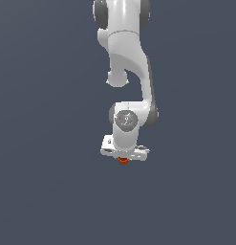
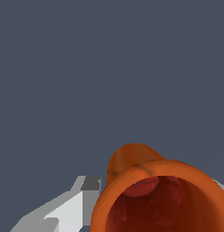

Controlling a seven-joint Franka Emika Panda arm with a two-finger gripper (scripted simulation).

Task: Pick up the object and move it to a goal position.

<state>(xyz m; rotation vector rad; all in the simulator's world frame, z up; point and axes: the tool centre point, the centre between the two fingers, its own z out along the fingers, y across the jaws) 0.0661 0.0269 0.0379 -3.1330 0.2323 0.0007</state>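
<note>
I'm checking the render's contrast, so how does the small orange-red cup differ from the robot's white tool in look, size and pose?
Colour: the small orange-red tapered cup is saturated orange-red, the white tool is white with grey patches.
Size: in the exterior view the cup is far narrower than the tool's body.
Shape: in the wrist view the cup is round and hollow with a thicker rim, while the tool's finger is flat and angular.
Pose: the cup pokes out just below the tool.
Both sit against the same plain dark backdrop.

Backdrop [image 1: 38, 191]: one flat slate blue-grey field, filling both views edge to edge.
Surface: smooth, unmarked, no seam or edge to tell floor from wall.
Light: even, soft, slightly brighter low down.
</note>
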